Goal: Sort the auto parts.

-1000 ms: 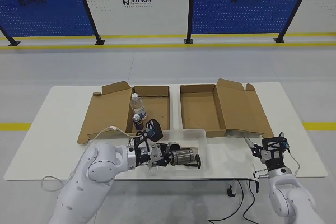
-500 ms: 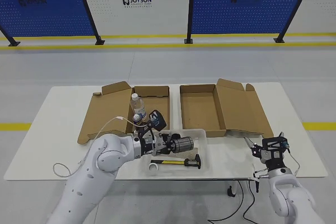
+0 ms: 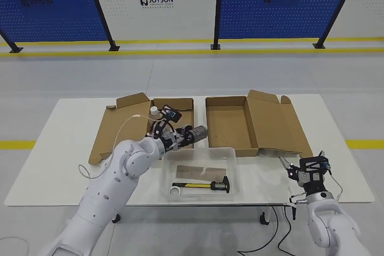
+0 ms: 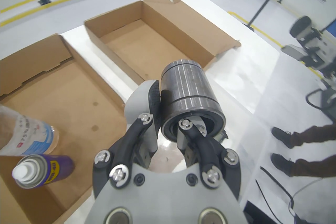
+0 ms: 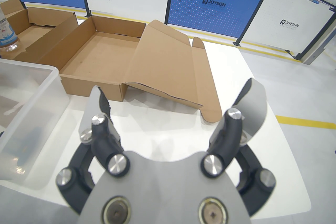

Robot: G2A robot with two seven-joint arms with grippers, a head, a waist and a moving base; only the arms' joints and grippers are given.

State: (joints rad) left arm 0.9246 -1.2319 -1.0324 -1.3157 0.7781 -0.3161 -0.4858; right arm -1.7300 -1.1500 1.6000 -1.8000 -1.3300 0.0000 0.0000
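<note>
Steel tube (image 4: 189, 93) looks heavy and slick; your left pincer (image 4: 170, 114) pinches its wall, so grip tight. Right pincer (image 5: 174, 101) gapes, holding nothing.

Left cardboard box (image 4: 65, 93): water bottle (image 4: 23, 130) and spray can (image 4: 39, 170) stand inside, close beside left gripper (image 4: 172, 109) carrying steel bearing (image 4: 189, 88). Right cardboard box (image 3: 227, 128): bare floor, open from above, walls and flap (image 3: 272, 121) bound it. Clear bin (image 3: 201, 152) sits on the bench (image 3: 336, 128) in front of both.

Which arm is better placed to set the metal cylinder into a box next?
Left: the left gripper holds the metal cylinder by the cardboard boxes; the right gripper sits open at the table's near edge.
</note>
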